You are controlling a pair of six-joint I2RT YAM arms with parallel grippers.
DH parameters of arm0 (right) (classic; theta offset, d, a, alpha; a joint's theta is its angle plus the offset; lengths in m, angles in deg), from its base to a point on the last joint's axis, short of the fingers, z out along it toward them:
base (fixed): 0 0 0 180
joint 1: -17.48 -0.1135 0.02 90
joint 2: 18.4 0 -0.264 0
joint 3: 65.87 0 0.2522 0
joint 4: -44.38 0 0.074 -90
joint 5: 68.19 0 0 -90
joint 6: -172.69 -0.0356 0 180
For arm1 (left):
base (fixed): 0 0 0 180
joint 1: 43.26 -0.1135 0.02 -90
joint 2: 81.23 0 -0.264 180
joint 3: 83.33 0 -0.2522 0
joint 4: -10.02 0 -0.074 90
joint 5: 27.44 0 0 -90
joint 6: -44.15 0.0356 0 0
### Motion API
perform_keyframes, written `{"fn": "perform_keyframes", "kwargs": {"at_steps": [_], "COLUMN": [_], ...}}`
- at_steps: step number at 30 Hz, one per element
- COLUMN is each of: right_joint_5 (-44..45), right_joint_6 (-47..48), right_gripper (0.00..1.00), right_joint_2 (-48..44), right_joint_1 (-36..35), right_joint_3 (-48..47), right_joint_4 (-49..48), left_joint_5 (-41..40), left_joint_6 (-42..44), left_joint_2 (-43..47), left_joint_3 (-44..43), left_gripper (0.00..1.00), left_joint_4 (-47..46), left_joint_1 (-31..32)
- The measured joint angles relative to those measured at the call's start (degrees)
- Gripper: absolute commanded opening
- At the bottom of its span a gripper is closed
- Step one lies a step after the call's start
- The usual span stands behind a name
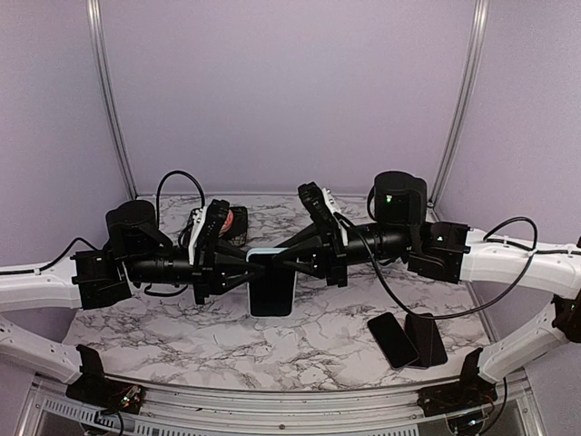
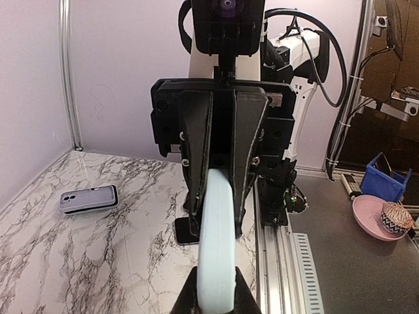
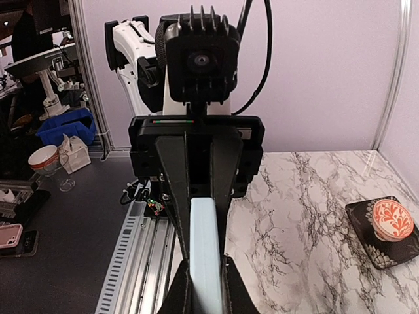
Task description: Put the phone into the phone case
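Where the two arms meet mid-table, the light-blue phone case (image 1: 271, 283) is held edge-on between them: left gripper (image 1: 247, 272) clamped on its left edge, right gripper (image 1: 280, 262) closed on its right. A dark phone sits inside. Near right, a dark phone leans against a dark stand.

We find no text, label, brand, number or sign that can be read in any of the three views. The backs of the phones and cases lying on the white marble-patterned desk (image 1: 163, 341) are too small or too blurred for us to make out any marking.
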Motion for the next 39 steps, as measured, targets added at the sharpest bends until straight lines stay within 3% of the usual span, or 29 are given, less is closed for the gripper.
{"fn": "perform_keyframes", "kwargs": {"at_steps": [1, 3, 8, 13, 14, 16, 17, 19, 20, 23, 24, 26, 35, 39], "right_joint_5": [-0.1, -0.2, -0.3, -0.7, -0.8, -1.0, -0.9, -1.8, -2.0, -2.1, -1.7, -1.2, 0.7, 0.7], "right_joint_6": [-0.2, -0.2, -0.3, -0.4, -0.5, -0.5, -0.5, -0.8, -0.8, -0.8, -0.7, -0.4, 0.7, 0.1], "right_gripper": [0.00, 0.00, 0.00, 0.00, 0.00, 0.00, 0.00, 0.00, 0.04, 0.61, 0.72, 0.80, 0.77, 0.49], "right_joint_2": [0.0, 0.3, 1.2, 1.1, 1.1, 1.1, 1.1, 1.0, 0.9, 0.7, 0.5, -0.1, -3.4, -1.8], "right_joint_1": [0.0, 0.0, 0.0, 0.0, 0.0, 0.0, 0.0, 0.3, 0.3, 0.3, 0.3, 0.3, 0.3, 0.3], "right_joint_3": [-0.1, -0.6, -2.1, -3.0, -3.0, -3.0, -3.0, -3.0, -3.0, -3.0, -3.0, -3.0, 3.8, 5.6], "right_joint_4": [0.0, 0.3, 1.4, 1.4, 1.4, 1.4, 1.4, 1.4, 1.6, 1.7, 1.6, 1.5, 0.7, 0.6], "left_joint_5": [0.0, -0.5, -1.7, -2.6, -2.8, -3.0, -2.8, -2.2, -2.1, -2.0, -2.3, -3.2, -3.8, -3.2], "left_joint_6": [0.0, -0.6, -1.8, -1.7, -1.6, -1.5, -1.3, -1.2, -0.9, -1.0, -1.1, -1.1, -1.9, -2.8], "left_joint_2": [0.0, 0.0, -0.5, -0.8, -0.8, -0.9, -0.9, -1.0, -1.0, -1.0, -1.0, -1.0, 1.2, 1.3], "left_joint_3": [0.0, 0.0, 0.0, 0.0, 0.0, 0.0, 0.0, 0.0, 0.0, 0.0, 0.0, 0.1, 0.1, 0.1], "left_gripper": [0.29, 0.34, 0.26, 0.31, 0.26, 0.05, 0.00, 0.00, 0.00, 0.00, 0.00, 0.00, 0.00, 0.00], "left_joint_4": [0.0, -0.6, -2.0, -2.3, -2.3, -2.3, -2.4, -2.7, -2.8, -3.1, -2.8, -2.0, -1.7, -1.8], "left_joint_1": [0.0, 0.0, 0.2, 0.5, 0.5, 0.6, 0.7, 1.1, 1.2, 1.4, 1.4, 1.3, 1.2, 1.2]}}
